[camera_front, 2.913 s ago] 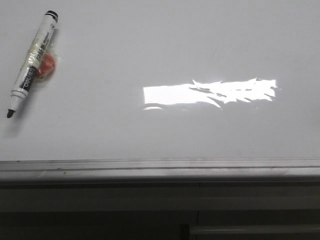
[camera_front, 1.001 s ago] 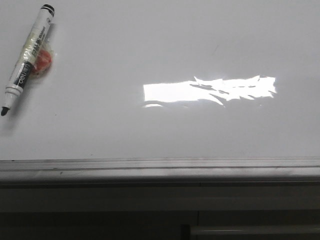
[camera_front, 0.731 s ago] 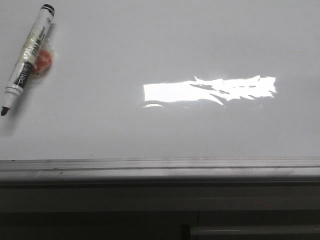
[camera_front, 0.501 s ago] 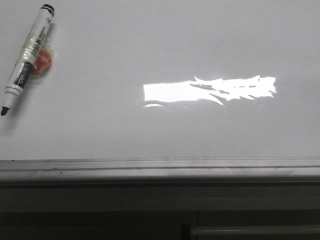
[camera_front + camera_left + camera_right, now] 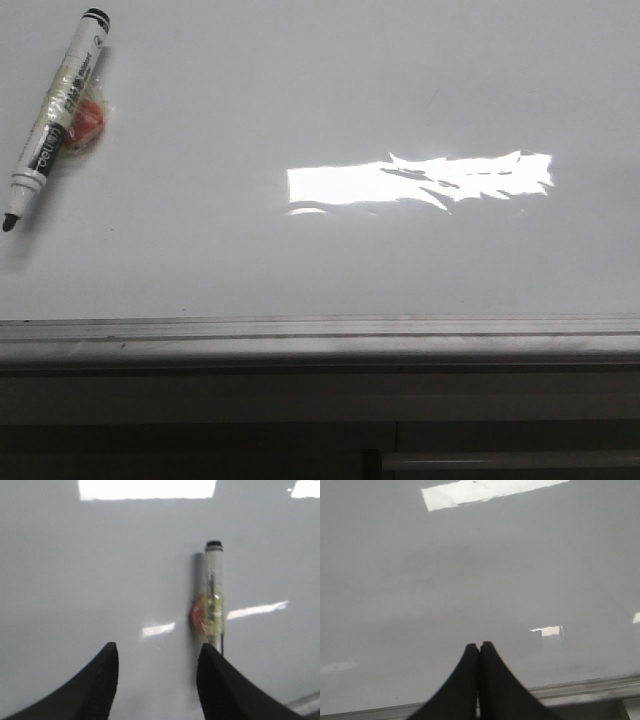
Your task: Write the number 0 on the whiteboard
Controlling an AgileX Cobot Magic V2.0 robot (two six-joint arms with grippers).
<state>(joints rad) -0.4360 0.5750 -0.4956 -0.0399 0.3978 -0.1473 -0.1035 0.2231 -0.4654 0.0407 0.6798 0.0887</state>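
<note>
The whiteboard (image 5: pixel 330 90) fills most of the front view, glossy white with a grey metal edge rail along its near side. No number 0 shows on it. A white marker with a black tip (image 5: pixel 53 110) lies at the board's far left, an orange scrap under its barrel. In the left wrist view my left gripper (image 5: pixel 157 652) is open and empty, and the marker (image 5: pixel 212 595) lies just beyond one finger (image 5: pixel 212 680). In the right wrist view my right gripper (image 5: pixel 479 646) is shut on nothing above the bare board (image 5: pixel 480 570). Neither gripper shows in the front view.
The grey rail (image 5: pixel 320 335) marks the board's near edge, with a dark ledge below it. A bright light reflection (image 5: pixel 420 180) sits mid-board. The rail also shows in the right wrist view (image 5: pixel 580 687).
The marker shifted a little to the left between 2.9 s and 1.0 s ago. It has lain still since.
</note>
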